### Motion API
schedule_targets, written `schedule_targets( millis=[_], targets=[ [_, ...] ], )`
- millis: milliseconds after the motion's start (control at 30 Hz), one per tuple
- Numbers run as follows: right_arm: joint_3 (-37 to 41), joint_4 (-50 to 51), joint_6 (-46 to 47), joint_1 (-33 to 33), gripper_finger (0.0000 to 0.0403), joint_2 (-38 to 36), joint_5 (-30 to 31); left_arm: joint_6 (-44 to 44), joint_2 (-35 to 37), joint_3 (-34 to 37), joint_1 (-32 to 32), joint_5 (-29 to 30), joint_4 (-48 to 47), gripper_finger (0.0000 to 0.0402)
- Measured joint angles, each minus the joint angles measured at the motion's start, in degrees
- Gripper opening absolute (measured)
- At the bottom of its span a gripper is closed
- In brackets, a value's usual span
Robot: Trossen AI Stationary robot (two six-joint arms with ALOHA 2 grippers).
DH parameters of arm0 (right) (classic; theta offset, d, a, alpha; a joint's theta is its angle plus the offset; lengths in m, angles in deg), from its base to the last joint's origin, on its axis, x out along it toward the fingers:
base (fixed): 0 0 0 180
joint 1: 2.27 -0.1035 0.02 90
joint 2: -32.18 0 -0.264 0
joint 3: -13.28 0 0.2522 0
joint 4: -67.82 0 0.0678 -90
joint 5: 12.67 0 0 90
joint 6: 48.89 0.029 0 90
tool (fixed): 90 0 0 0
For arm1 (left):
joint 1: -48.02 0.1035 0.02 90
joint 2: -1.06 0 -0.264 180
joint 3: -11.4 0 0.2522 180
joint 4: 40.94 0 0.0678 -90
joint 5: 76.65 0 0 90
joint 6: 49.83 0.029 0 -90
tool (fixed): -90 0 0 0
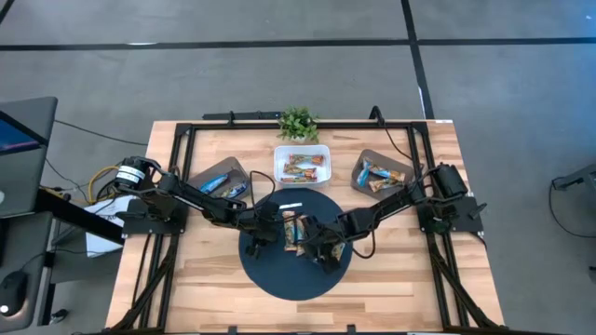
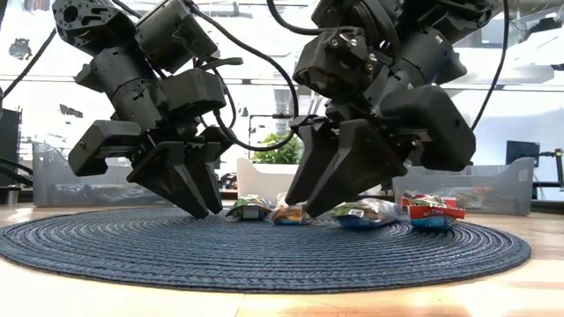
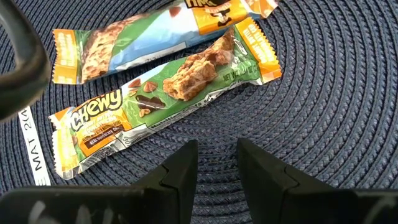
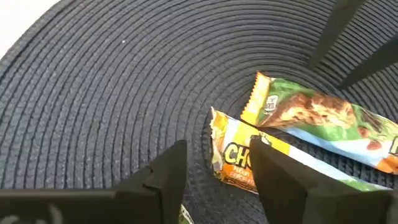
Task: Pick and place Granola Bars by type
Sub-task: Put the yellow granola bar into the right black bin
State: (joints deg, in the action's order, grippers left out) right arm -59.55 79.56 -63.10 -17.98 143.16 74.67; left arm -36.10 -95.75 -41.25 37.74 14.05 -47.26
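Two dark arms meet over a round dark mat point(image 1: 296, 270) at the centre of the high view, on a wooden surface point(image 1: 205, 288). The left tool point(image 1: 256, 247) sits at the mat's left edge and the right tool point(image 1: 323, 251) just right of centre, with a few loose bars point(image 1: 296, 231) lying between them. Three trays along the upper part of the surface hold more bars: a grey tray point(image 1: 222, 177) at left, a white tray point(image 1: 303, 165) in the middle and a grey tray point(image 1: 380, 172) at right. A small plant point(image 1: 297, 122) stands above the white one.

Seen from the low view, both tools point down to the mat point(image 2: 264, 251). The left tool point(image 2: 201, 210) is at left and the right tool point(image 2: 319, 211) at centre, with bars point(image 2: 361, 211) lying flat behind them.

From the left wrist view, the left tool point(image 3: 217, 163) is slightly open and holds nothing, just short of a green and orange bar point(image 3: 168, 93) above it in the frame. A second bar point(image 3: 130, 40) lies beyond.

From the right wrist view, the right tool point(image 4: 217, 165) is parted, with the end of an orange bar point(image 4: 239, 158) between its fingers, not gripped. Another bar point(image 4: 317, 115) lies to the upper right.
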Motion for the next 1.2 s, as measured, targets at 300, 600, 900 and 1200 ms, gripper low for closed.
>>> schedule_targets(
  millis=[300, 600, 900, 1200],
  targets=[
    [-0.1, 1.2, -0.8, 0.3, 0.0052, 0.0, 0.2, 0.0, 0.0, 0.0, 0.0, 0.1, 0.0, 0.0107],
    [-0.1, 2.4, -1.5, 1.1, 0.0003, -0.1, -0.4, 0.0, 0.0, 0.0, 0.0, 0.2, 0.0, 0.0107],
    [-1.3, 6.4, -4.5, -1.4, 0.0000, -0.7, 9.2, 0.0, 0.0, 0.0, 0.0, 0.4, 0.0, 0.0107],
    [-5.4, 17.4, -3.0, -6.3, 0.0001, -0.6, 30.9, 0.0, 0.0, 0.0, 0.0, 0.4, -0.1, 0.0107]
  ],
)
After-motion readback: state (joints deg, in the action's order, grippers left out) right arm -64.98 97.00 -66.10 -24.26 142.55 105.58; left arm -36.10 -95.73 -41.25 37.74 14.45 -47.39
